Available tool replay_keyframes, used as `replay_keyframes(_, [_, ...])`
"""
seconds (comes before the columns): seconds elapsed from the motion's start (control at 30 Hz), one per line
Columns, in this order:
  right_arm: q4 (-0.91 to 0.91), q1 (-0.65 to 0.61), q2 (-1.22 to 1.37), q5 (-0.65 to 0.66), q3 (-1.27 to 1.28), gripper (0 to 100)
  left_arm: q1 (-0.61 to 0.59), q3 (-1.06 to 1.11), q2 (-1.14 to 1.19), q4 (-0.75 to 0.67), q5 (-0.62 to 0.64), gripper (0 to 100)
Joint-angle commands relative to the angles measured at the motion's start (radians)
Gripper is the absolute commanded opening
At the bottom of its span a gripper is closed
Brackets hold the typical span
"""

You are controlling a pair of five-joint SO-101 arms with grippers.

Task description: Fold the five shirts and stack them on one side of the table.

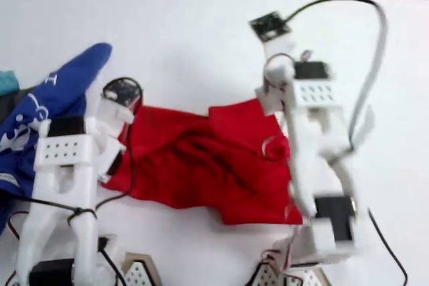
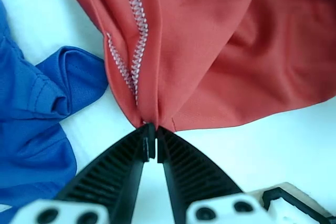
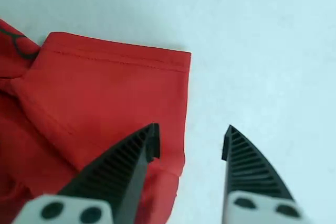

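A crumpled red shirt [image 1: 208, 165] lies across the middle of the white table. My left gripper [image 2: 151, 141] is shut on a bunched edge of the red shirt [image 2: 210, 51] beside its white seam stitching; in the high view this arm [image 1: 110, 122] stands at the shirt's left end. My right gripper [image 3: 189, 142] hangs open over the hemmed edge of the red shirt [image 3: 105, 98], one finger above cloth, the other above bare table. This arm [image 1: 271, 95] stands at the shirt's right end. A blue shirt [image 1: 47, 108] lies heaped at the table's left side.
The blue shirt [image 2: 37, 124] lies close to my left gripper. A teal cloth [image 1: 7, 84] peeks in at the far left edge. Black cables [image 1: 369, 58] loop over the table by the right arm. White table [image 1: 201, 38] stretches bare behind the shirts.
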Motion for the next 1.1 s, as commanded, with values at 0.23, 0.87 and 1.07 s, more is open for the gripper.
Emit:
replay_keyframes(0.23, [0.223,-0.002,0.610,-0.035,-0.666,20.7,-0.003,-0.035,-0.034,-0.011,-0.009,2])
replay_keyframes(0.87, [0.432,-0.035,0.986,-0.034,-1.212,20.5,-0.003,-0.035,-0.034,-0.026,-0.009,2])
replay_keyframes(1.07, [0.446,-0.039,0.993,-0.035,-1.203,20.4,-0.003,-0.035,-0.034,-0.026,-0.009,2])
